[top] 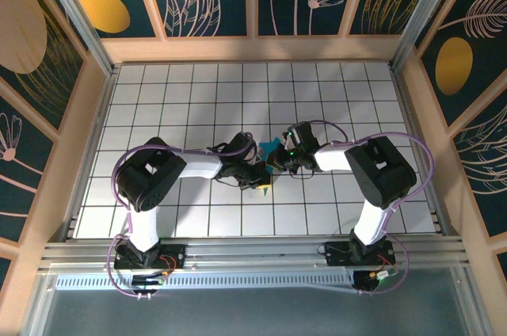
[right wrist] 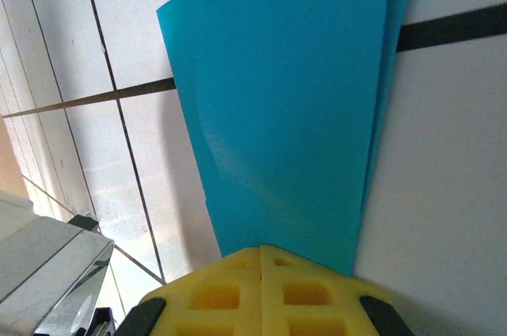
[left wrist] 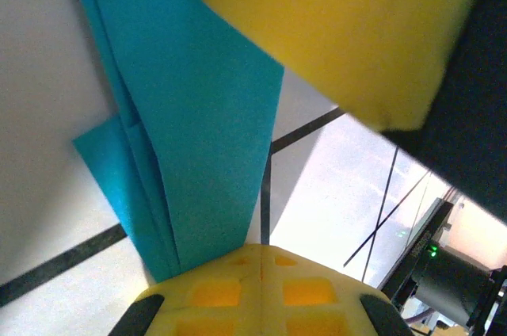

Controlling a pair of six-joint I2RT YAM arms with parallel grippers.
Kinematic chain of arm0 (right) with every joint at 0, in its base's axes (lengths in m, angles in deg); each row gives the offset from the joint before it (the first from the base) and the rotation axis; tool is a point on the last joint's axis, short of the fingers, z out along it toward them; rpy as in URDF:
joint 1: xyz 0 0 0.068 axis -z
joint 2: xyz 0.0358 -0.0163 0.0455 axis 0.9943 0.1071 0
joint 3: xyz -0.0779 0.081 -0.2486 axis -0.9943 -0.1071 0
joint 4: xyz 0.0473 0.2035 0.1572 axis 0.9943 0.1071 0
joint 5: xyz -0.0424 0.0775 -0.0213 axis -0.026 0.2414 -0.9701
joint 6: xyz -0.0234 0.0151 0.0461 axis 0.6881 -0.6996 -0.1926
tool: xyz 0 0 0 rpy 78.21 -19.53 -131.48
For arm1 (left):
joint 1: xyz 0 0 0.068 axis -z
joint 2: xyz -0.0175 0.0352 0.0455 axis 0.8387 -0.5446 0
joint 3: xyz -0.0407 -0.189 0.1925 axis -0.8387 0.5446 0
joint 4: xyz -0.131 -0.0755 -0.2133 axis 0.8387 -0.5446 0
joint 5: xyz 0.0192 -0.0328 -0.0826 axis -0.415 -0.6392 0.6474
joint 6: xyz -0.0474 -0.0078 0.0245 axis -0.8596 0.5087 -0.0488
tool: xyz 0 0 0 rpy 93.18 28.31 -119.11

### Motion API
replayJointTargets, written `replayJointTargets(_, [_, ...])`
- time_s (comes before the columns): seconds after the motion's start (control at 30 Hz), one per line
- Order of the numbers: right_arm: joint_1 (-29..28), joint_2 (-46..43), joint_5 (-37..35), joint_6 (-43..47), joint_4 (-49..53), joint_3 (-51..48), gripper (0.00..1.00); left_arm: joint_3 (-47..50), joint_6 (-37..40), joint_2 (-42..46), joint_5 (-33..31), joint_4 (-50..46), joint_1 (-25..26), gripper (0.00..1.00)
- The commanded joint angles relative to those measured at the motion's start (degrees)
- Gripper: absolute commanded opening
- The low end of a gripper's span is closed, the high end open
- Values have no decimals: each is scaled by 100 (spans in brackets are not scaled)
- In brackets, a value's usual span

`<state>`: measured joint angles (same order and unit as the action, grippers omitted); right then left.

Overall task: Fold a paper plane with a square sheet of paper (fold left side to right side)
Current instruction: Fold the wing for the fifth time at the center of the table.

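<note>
The square sheet of paper lies on the tiled table between the two arms, folded into a slim, layered cyan-blue shape. I cannot tell whether it has the form of the paper plane. In the left wrist view the paper runs from the top left down under my left gripper. Its yellow pads are shut together, with nothing in the seam. The right gripper's yellow pad hangs over the paper's far part. In the right wrist view the paper spreads out ahead of my right gripper, also shut, its tips resting on the paper's near end.
The white gridded table is walled by wooden panels at the back and sides. Both arms reach inward and meet near the table's middle. An aluminium rail runs along the near edge.
</note>
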<state>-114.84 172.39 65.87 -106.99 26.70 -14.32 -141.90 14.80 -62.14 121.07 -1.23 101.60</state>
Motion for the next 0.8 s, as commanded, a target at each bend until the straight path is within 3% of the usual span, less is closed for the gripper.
replayJointTargets(0.0, [-110, 400, -597, 23, 979, -180, 0, 305, 160, 54, -95, -818, 125, 0])
replayJointTargets(0.77, [-110, 440, -601, 53, 1040, -161, 0, 577, 470, 355, -66, -1321, 372, 0])
